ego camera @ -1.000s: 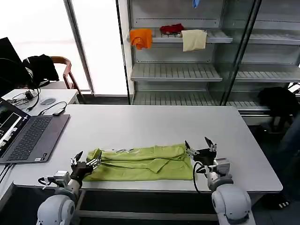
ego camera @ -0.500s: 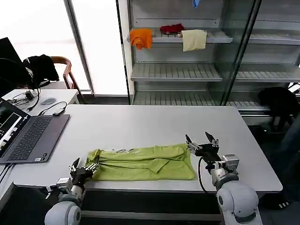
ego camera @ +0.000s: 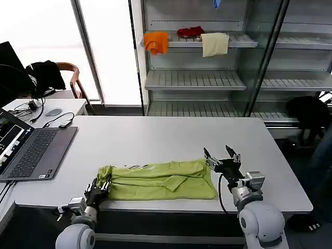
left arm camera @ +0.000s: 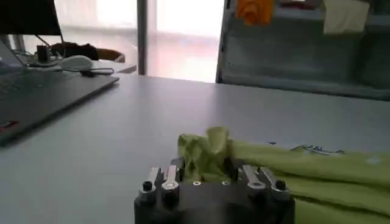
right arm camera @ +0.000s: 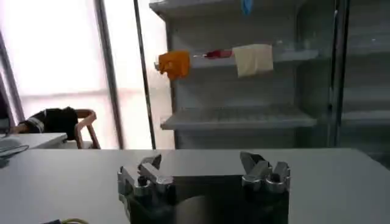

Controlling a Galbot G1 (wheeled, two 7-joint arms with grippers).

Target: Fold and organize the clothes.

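The lime-green T-shirt (ego camera: 161,180) lies folded into a long flat band near the front edge of the white table (ego camera: 171,137). My left gripper (ego camera: 102,184) sits at the band's left end, shut on a bunched-up corner of the T-shirt (left arm camera: 210,149), which stands up between its fingers (left arm camera: 206,167). My right gripper (ego camera: 222,158) hovers just off the band's right end, open and holding nothing. In the right wrist view its fingertips (right arm camera: 201,165) stand wide apart over bare table.
An open laptop (ego camera: 31,150) lies on the table's left side. Behind the table stand metal shelves with orange (ego camera: 156,41), red (ego camera: 190,32) and cream (ego camera: 215,44) cloths. Black garments lie on a chair (ego camera: 46,72) at the left and at the far right (ego camera: 308,111).
My left gripper dropped toward the table's front edge, then moved right onto the shirt's left corner and shut on it. The right gripper shifted slightly right and stayed open.
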